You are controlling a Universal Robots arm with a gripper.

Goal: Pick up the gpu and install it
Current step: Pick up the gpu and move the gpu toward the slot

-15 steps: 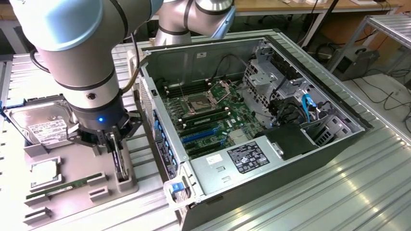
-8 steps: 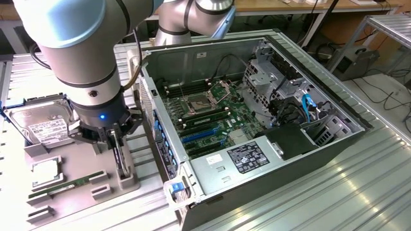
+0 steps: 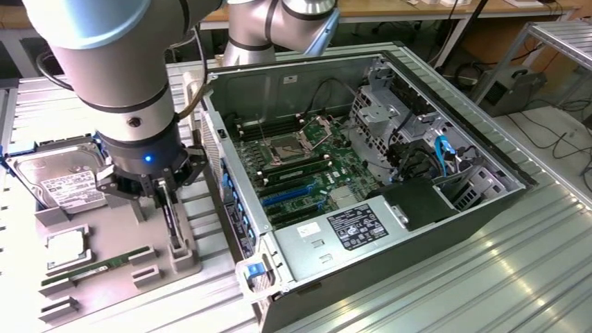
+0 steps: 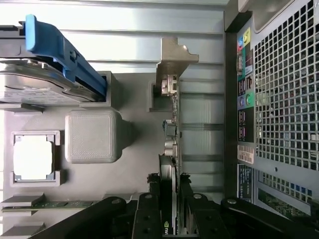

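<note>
gpu (image 3: 172,222) (image 4: 171,144): thin dark card, standing upright on its long edge. Seated in a slot of the grey holder (image 3: 116,243). Silver bracket (image 4: 175,62) on one short end.

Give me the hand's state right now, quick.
Hand: closed on the gpu, which stands on edge in the grey tray.

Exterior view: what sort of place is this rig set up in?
Probably a robotics lab bench for PC assembly: an open computer case with its motherboard exposed, a grey parts tray holding a hard drive, on a ribbed metal table.
</note>
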